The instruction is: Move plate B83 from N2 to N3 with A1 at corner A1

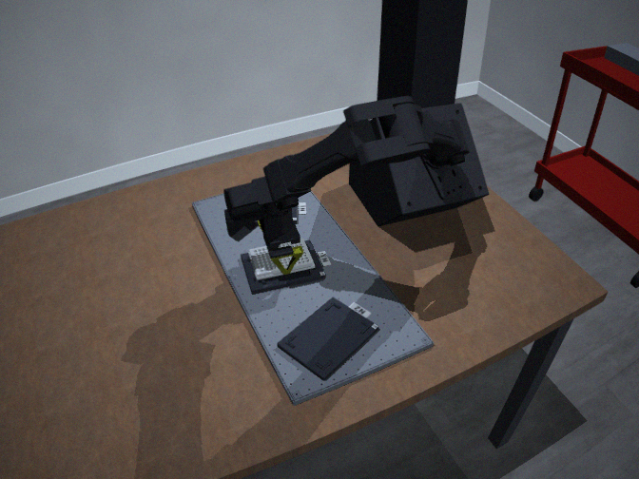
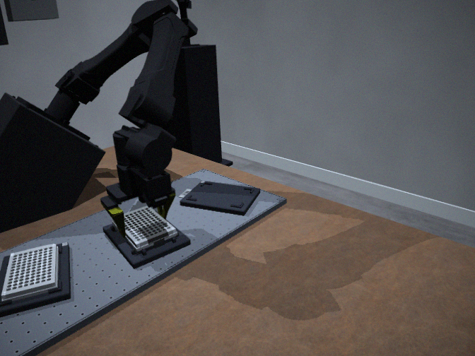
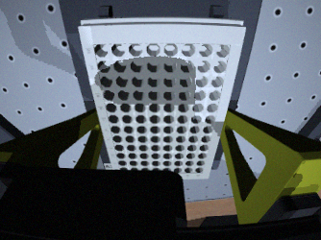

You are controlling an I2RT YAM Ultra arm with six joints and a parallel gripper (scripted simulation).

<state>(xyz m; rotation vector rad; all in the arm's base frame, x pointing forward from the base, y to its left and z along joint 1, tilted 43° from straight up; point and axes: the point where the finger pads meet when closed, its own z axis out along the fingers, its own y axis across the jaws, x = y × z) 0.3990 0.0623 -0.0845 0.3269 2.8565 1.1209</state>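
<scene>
Top view: my gripper (image 1: pixel 283 261) is closed on the plate (image 1: pixel 264 263), which hangs over the middle nest (image 1: pixel 254 287). The jaws stand wide, because the plate fills them. The label by the empty nest (image 1: pixel 324 337) seems to read N2 upside down, so I judge the middle nest is N3.

Exterior view: my 2 fingers (image 2: pixel 117 216) press on the 2 long sides of the plate. It is low in the nest, but I cannot tell if it sits fully flat. The other plate (image 2: pixel 30 268) lies well apart on its own nest.

Wrist view: the plate runs away from me between the jaws, and its far end is near 2 locators (image 3: pixel 106 10). I judge it light, stiff and a little slippery, so the long side walls are the right place to hold, with even pressure.
</scene>
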